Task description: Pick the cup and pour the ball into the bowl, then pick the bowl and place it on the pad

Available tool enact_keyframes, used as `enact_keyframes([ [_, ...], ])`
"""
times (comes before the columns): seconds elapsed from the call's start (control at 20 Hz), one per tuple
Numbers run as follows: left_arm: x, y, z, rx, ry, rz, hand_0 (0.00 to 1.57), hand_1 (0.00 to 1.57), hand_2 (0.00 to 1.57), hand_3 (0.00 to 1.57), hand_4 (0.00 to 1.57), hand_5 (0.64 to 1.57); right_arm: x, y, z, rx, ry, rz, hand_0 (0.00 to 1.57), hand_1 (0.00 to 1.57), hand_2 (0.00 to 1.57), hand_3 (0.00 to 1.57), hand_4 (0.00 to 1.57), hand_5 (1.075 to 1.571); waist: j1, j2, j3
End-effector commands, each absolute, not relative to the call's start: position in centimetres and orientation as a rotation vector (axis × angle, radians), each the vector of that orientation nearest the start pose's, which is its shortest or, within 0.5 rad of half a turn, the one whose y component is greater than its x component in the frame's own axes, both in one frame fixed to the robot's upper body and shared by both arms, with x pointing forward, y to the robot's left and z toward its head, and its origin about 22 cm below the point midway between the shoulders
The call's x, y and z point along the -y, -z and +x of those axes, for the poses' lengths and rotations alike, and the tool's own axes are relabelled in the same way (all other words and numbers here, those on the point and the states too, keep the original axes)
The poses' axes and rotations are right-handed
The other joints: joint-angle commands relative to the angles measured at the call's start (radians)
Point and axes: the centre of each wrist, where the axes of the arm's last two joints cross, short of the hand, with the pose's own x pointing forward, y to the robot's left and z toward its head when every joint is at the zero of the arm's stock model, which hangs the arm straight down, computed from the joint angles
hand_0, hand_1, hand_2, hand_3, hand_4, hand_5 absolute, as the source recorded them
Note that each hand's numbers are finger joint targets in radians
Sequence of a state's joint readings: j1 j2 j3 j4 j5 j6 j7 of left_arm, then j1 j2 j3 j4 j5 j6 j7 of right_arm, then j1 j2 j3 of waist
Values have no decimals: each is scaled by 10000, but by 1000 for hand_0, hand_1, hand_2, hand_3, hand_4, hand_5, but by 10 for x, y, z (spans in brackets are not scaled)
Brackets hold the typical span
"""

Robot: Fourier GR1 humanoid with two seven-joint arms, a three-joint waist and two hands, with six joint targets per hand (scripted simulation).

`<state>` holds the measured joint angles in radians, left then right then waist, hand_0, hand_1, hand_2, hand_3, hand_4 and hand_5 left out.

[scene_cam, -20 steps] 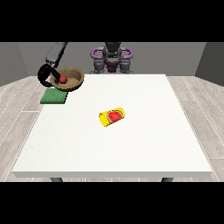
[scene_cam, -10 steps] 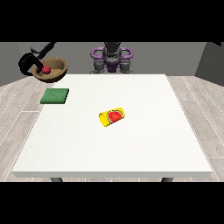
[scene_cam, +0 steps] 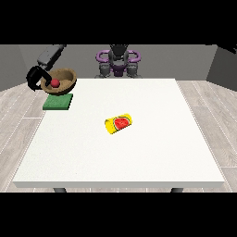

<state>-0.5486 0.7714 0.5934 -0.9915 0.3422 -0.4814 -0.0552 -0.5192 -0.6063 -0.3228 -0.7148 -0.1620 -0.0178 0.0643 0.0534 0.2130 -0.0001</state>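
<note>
Upper left of the frame: brown bowl (scene_cam: 60, 79) held in the air, tipped a little so its open mouth faces up and toward the camera, long axis of the rim running left to right. Red ball (scene_cam: 55, 83) resting inside, near the lower left of the hollow. Directly below and just in front, flat on the white table (scene_cam: 120, 152), a green pad (scene_cam: 58, 101) near the far left corner; bowl above it, hard to tell whether touching or apart.

At the bowl's left rim, the hand at the view's left (scene_cam: 35, 76), black, fingers curled round the rim, gripping the bowl; grey forearm rising up and right from it. Fingers too small to make out beyond that curl.

Centre of the table: yellow cup (scene_cam: 118, 123) lying on its side, long axis slanting from lower left to upper right, red watermelon print facing the camera, well apart from the bowl.

Other hand partly in view at the top right corner.
</note>
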Motion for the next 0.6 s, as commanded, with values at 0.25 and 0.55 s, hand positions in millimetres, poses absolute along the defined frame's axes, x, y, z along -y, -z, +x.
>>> enact_keyframes([
  [0.25,-508,-210,300,19265,215,2034,0,0,0,0,1199,1558,459,-43,327,13000,3375,-4229,1571,1571,1571,600,992,1571,-54,73,10],
  [0.55,-507,-220,303,19416,31,2549,0,0,0,0,1192,1563,465,-68,337,12684,3646,-5509,1571,1571,1571,1087,0,1550,-106,268,3],
])
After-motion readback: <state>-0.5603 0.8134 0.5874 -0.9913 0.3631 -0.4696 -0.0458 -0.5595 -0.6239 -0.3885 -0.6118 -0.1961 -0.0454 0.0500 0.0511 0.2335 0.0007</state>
